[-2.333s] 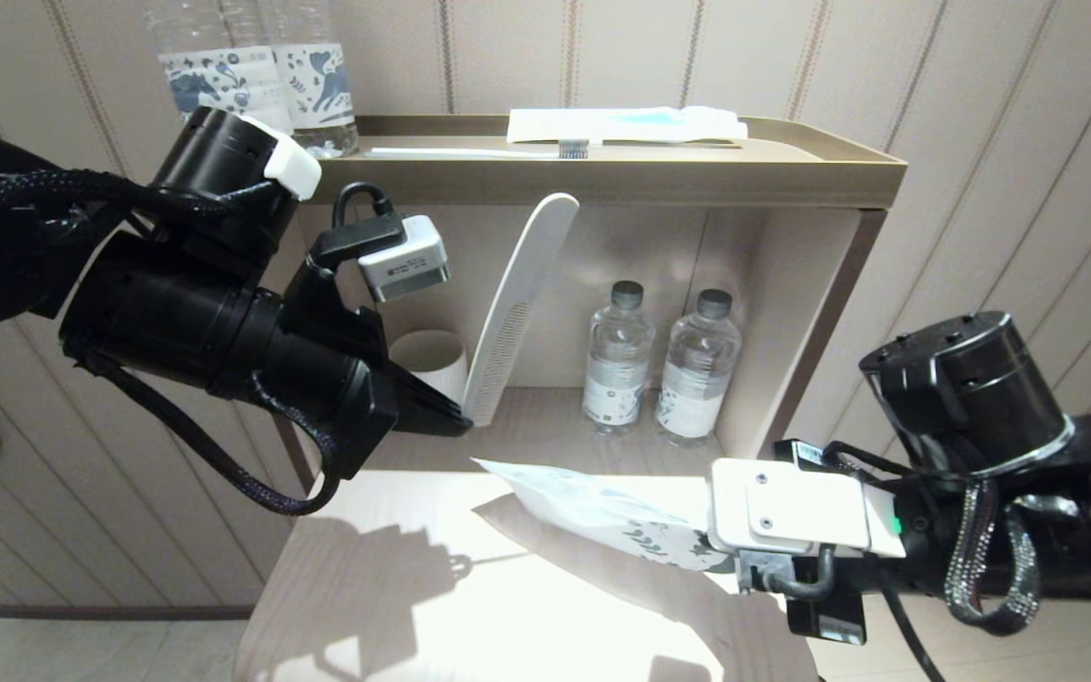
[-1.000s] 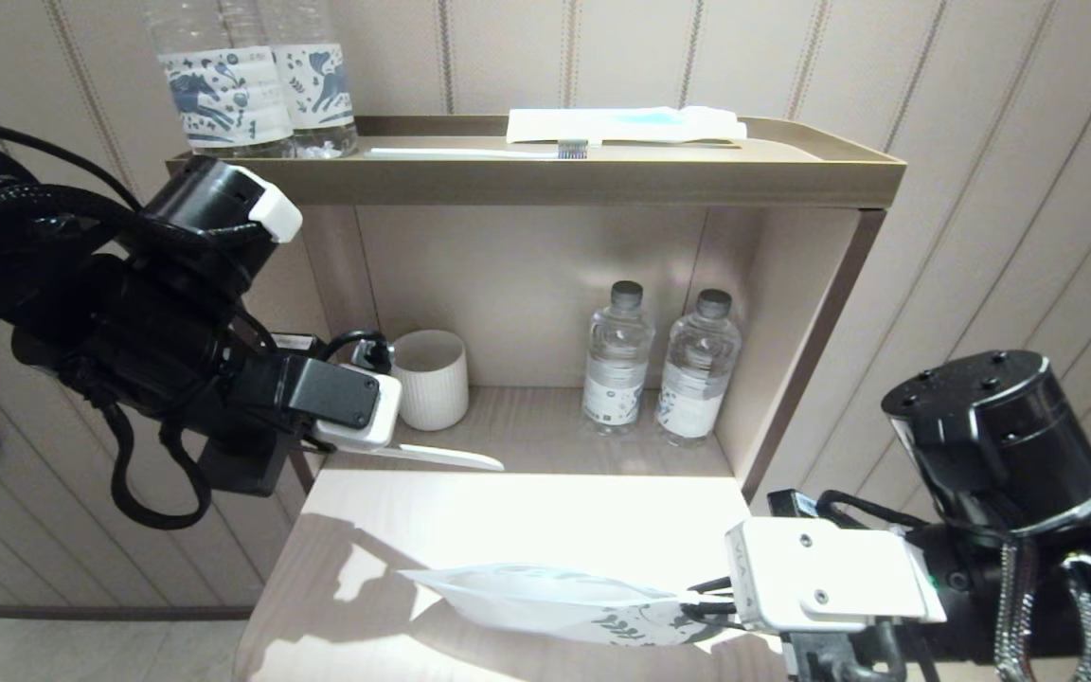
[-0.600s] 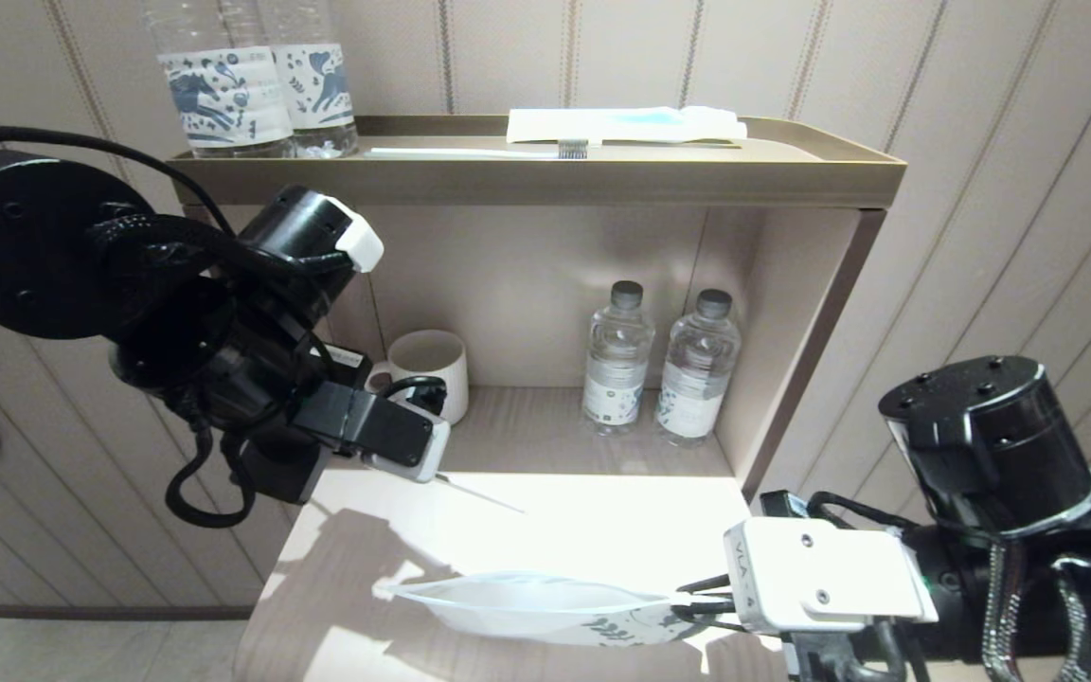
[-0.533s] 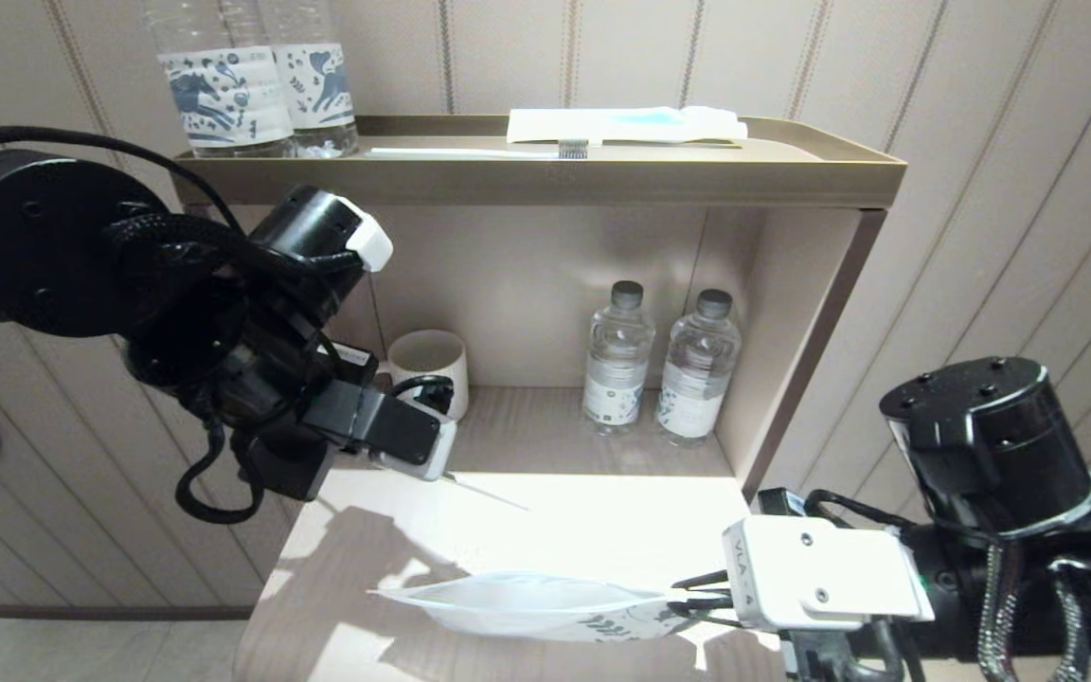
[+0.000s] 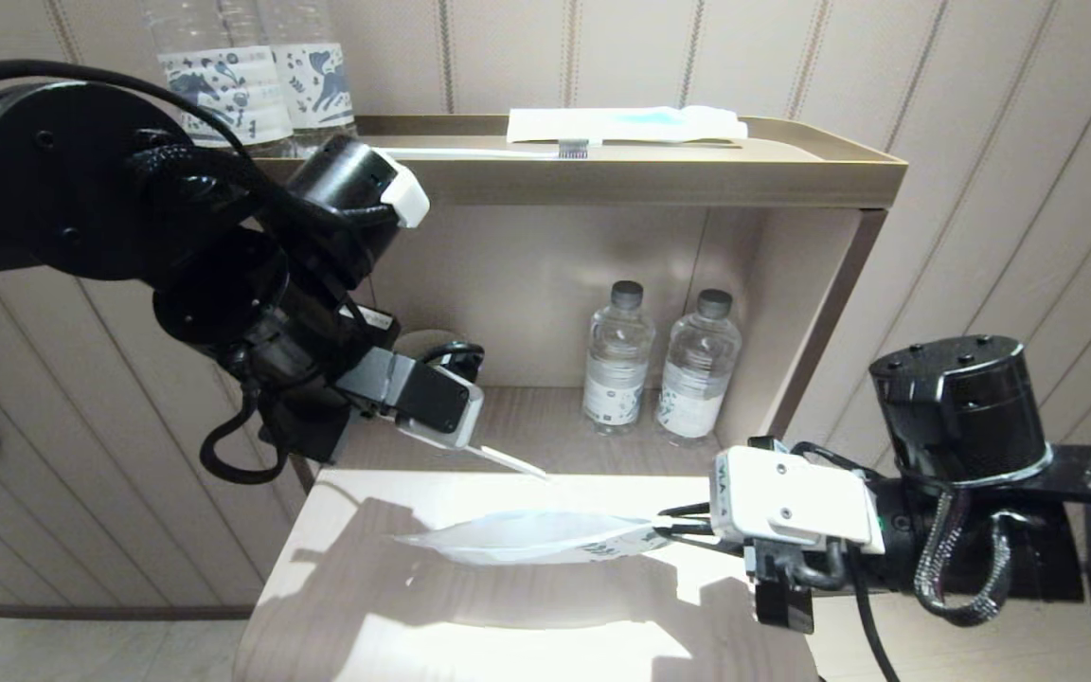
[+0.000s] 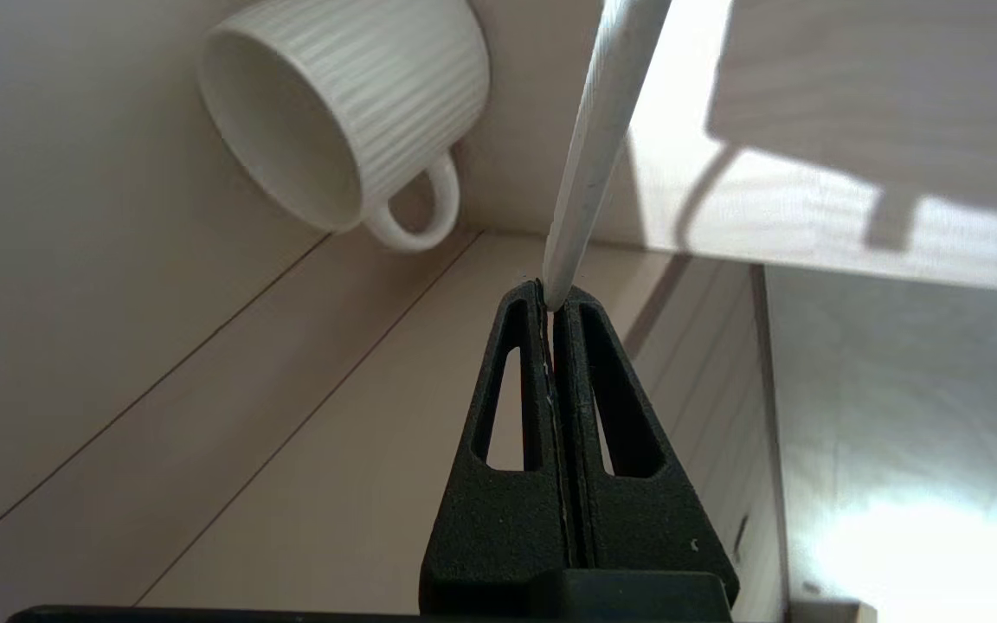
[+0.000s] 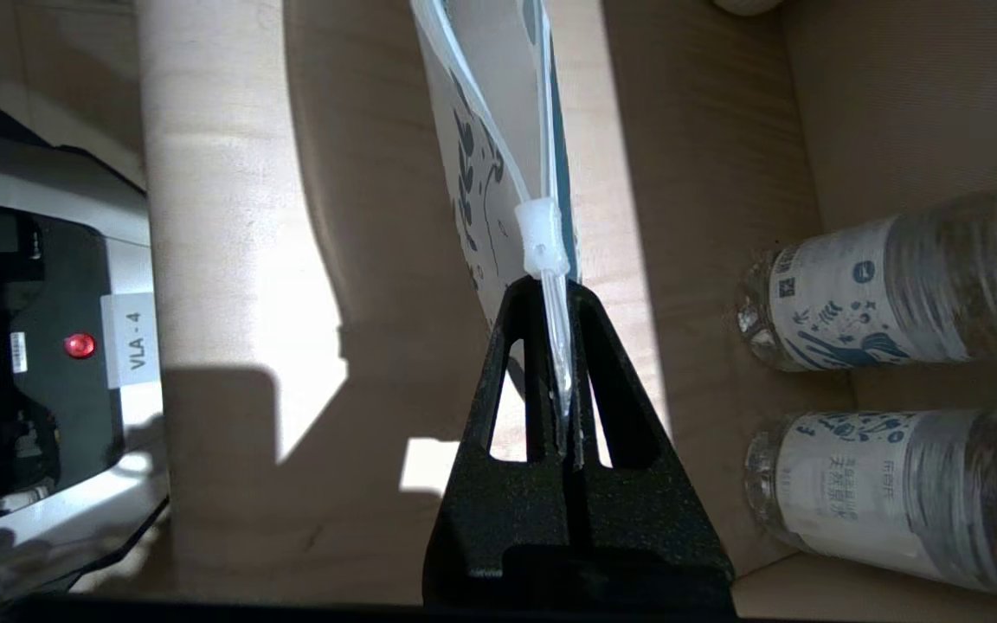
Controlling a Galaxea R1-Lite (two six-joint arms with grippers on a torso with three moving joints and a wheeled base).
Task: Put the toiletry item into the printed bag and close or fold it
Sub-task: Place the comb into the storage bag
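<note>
Over one table (image 5: 366,606), two tools clamp: left (image 6: 555,303) on one comb (image 6: 594,147), right (image 7: 555,346) on one printed bag (image 5: 517,535).

White sticker (image 7: 132,343) on the robot's grey body in the right wrist view reads "VLA - 4"; same marking, partly readable as "VLA", on the white camera housing (image 5: 789,499) of the right wrist in the head view. Water bottles (image 7: 897,290) carry blue-print labels with a QR code and small characters, too fine to read. No other legible text.
</note>
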